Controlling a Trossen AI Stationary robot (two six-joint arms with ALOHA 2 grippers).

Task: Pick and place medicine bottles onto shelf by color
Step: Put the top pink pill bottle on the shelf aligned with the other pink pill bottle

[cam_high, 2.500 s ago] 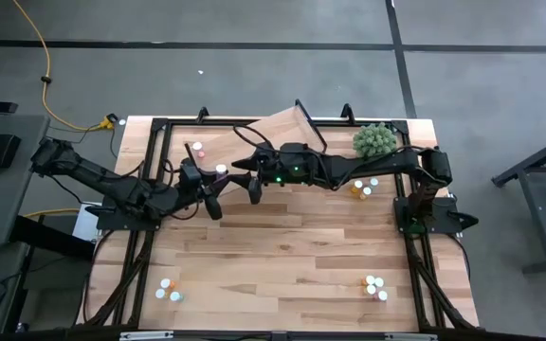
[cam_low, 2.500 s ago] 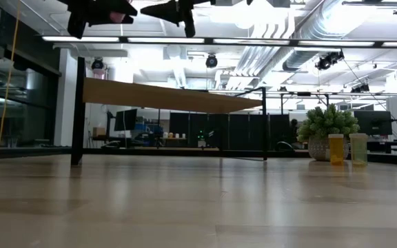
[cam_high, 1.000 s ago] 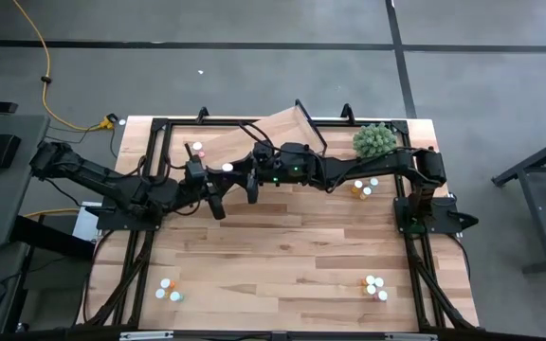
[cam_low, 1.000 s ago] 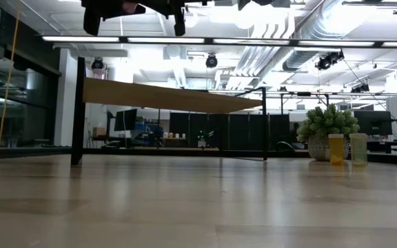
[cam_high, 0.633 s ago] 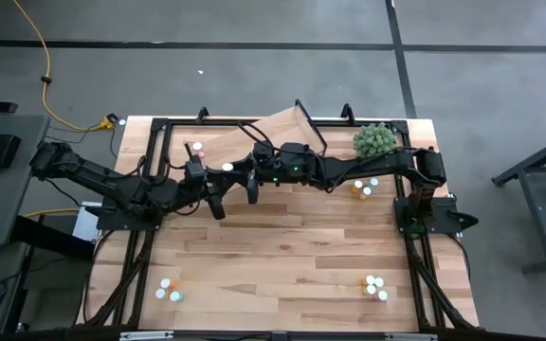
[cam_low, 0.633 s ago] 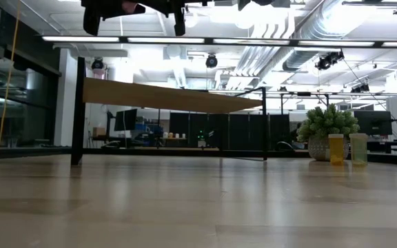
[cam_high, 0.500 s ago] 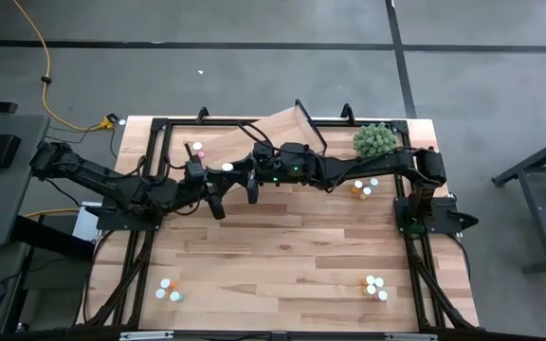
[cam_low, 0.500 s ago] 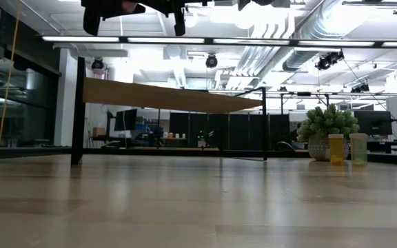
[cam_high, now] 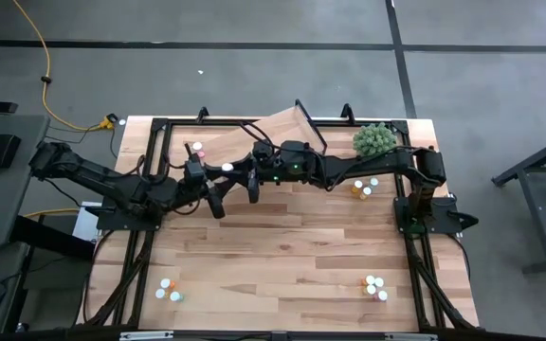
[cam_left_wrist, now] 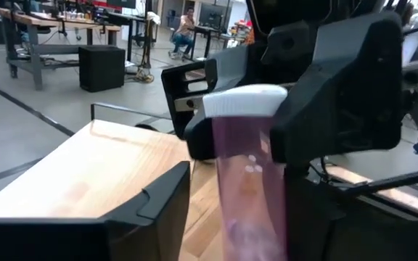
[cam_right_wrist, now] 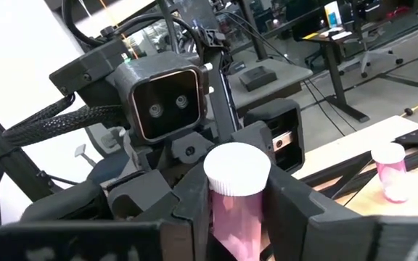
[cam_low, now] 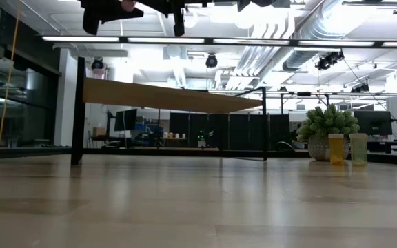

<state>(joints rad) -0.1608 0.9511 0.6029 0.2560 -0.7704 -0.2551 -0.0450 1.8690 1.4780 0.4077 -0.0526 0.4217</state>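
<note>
Pink medicine bottle [cam_right_wrist: 236, 194] — white-capped — is clamped between the right gripper [cam_right_wrist: 231, 210] fingers above the shelf [cam_high: 287, 125]; left gripper [cam_left_wrist: 231, 217] jaws are seen spread beside it.

Both arms reach in high above the table, grippers meeting tip to tip. The right gripper [cam_right_wrist: 236, 206] clamps a pink bottle [cam_right_wrist: 236, 196] between its fingers. The left gripper [cam_left_wrist: 256, 210] flanks the same bottle, its fingers parted.

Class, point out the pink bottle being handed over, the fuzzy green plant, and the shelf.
pink bottle [cam_right_wrist: 236, 170]: right wrist view, on its white cap.
green plant [cam_high: 374, 140]: high view, centre of the foliage.
shelf [cam_low: 164, 97]: low view, plank's front edge.
</note>
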